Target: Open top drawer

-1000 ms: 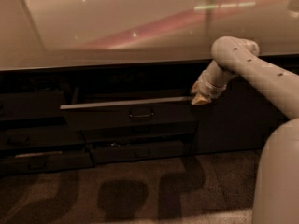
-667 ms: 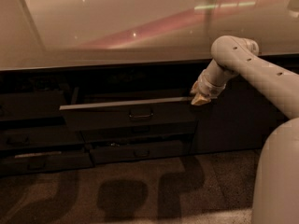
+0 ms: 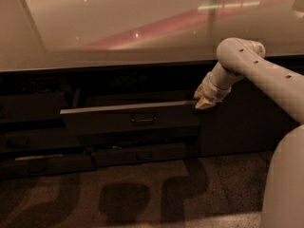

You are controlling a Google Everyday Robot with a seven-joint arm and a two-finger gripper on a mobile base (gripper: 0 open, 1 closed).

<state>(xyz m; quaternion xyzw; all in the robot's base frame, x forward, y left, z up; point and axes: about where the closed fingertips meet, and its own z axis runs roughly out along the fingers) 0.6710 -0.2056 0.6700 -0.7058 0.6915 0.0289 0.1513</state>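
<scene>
Camera view: saw a pale, glossy desk (image 3: 118,32) streaked with pinkish reflections above dark cabinetry. Found the top drawer (image 3: 104,121) just below the desk's edge, standing partly out, with its loop handle (image 3: 143,118) at centre. Spotted the gripper (image 3: 205,100) at the drawer front's upper right corner; it was closed. Noted a speckled floor (image 3: 61,198) crossed by soft shadows.

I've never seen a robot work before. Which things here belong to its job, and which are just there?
In the job: top drawer, standing partly out; its handle; gripper, at the drawer front's upper right corner.
Just there: countertop; lower drawer beneath; drawer fronts to the left; floor.
</scene>
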